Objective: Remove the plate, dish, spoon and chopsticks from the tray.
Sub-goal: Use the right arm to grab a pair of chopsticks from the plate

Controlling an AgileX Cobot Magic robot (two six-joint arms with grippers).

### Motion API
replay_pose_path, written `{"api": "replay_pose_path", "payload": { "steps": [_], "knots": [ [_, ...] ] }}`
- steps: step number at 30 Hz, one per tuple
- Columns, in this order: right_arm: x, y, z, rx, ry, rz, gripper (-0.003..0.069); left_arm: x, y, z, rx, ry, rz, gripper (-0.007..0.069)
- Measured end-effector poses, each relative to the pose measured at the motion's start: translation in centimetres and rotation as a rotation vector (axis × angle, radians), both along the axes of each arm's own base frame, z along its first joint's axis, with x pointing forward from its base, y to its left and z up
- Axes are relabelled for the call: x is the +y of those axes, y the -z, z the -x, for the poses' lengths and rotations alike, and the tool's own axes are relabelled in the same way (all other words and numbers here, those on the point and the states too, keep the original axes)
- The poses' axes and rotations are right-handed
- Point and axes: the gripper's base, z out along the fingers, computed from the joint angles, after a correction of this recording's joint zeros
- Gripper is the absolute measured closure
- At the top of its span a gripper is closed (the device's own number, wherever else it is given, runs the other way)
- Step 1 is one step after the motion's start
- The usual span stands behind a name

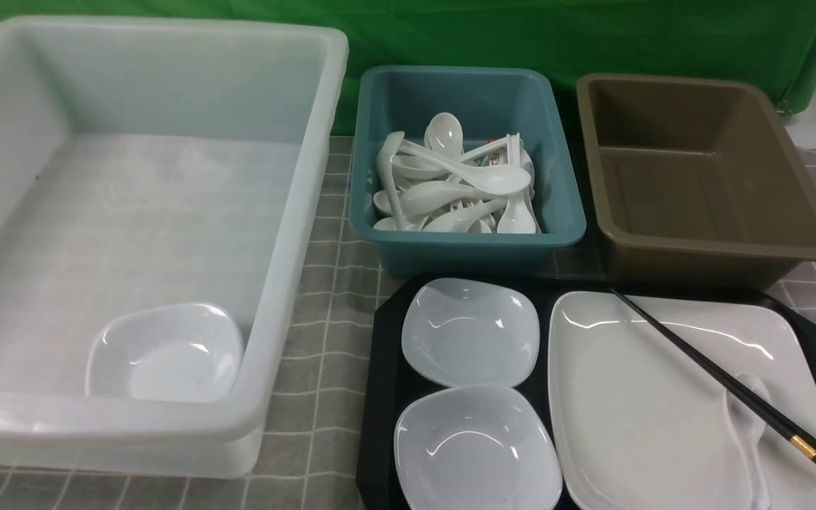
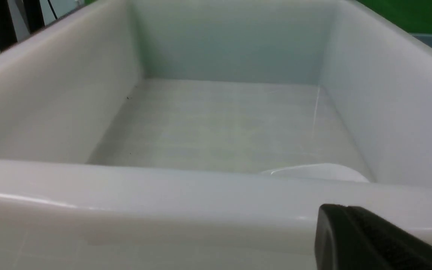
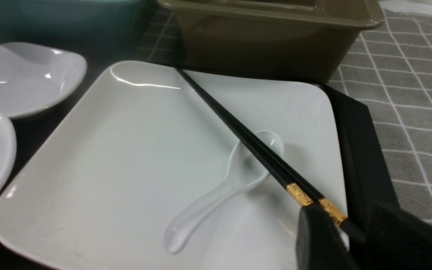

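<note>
Chopsticks (image 1: pixel 705 362) lie slantwise over spoon (image 1: pixel 746 439) on plate (image 1: pixel 627 404), in tray (image 1: pixel 385 361), lower right of front view. Right claw (image 3: pixel 354 228) hovers near their gold-banded end, likely to take them first since they pin the spoon; not gripped. Left claw (image 2: pixel 351 232) clenched.

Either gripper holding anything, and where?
Left gripper: nothing. Right gripper hovers near the thick end of the thin black gold-banded chopsticks; not holding them.

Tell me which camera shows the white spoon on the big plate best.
The right wrist view: the spoon lies whole on the plate, its bowl crossed by the chopsticks. The front view catches the spoon at the lower edge, pale against the plate and cut off. The left wrist view shows the white tub, no spoon.
</note>
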Motion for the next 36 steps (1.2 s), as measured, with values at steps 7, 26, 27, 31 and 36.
{"api": "replay_pose_path", "payload": {
  "steps": [7,26,27,31,36],
  "knots": [
    [0.0,0.0,0.0,0.000,0.000,0.000,0.0419,0.1,-1.3,0.0,-0.143,-0.028,0.567,0.0615],
    [0.0,0.0,0.0,0.000,0.000,0.000,0.0419,-3.6,-12.7,-3.5,0.173,0.398,0.122,0.0615],
    [0.0,0.0,0.0,0.000,0.000,0.000,0.0419,-4.6,-13.4,-4.6,0.228,0.482,0.088,0.0615],
    [0.0,0.0,0.0,-0.005,0.000,0.000,0.0419,-7.1,-14.2,-6.6,0.319,0.630,0.051,0.0615],
    [0.3,-0.7,-0.2,-0.061,0.041,-0.248,0.0419,-9.1,-13.6,-7.8,0.386,0.712,0.027,0.0615]
  ]
}}
